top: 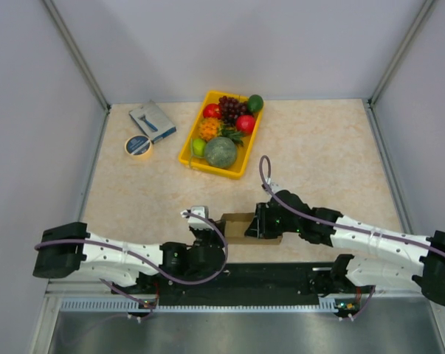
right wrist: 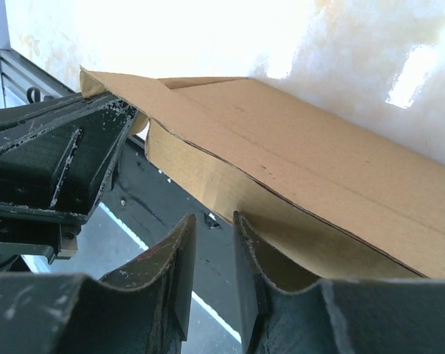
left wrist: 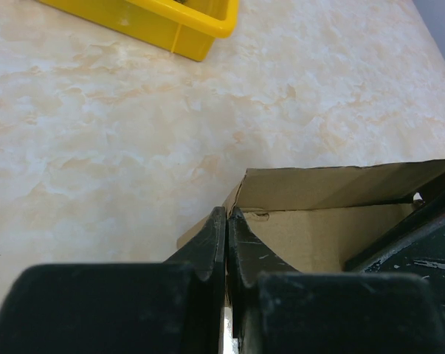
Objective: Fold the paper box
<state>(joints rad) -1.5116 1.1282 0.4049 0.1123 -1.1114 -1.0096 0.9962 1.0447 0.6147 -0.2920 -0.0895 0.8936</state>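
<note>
The paper box (top: pixel 237 221) is a brown cardboard piece, partly folded up, at the near edge of the table between both arms. In the left wrist view its walls stand up around a hollow inside (left wrist: pixel 318 228). My left gripper (left wrist: pixel 227 212) is shut on the corner of one wall, with cardboard showing on both sides of the fingers. My right gripper (right wrist: pixel 213 217) is at the box's other side, slightly open with nothing in the gap. Its right finger (right wrist: pixel 252 251) rests against the underside of the box's long panel (right wrist: pixel 318 162).
A yellow tray (top: pixel 187 150) with fruit stands at the back centre, and its corner (left wrist: pixel 185 33) shows in the left wrist view. A small blue-grey box (top: pixel 153 120) and a tape roll (top: pixel 139 145) lie at the back left. The black base rail (top: pixel 281 276) runs just in front of the paper box.
</note>
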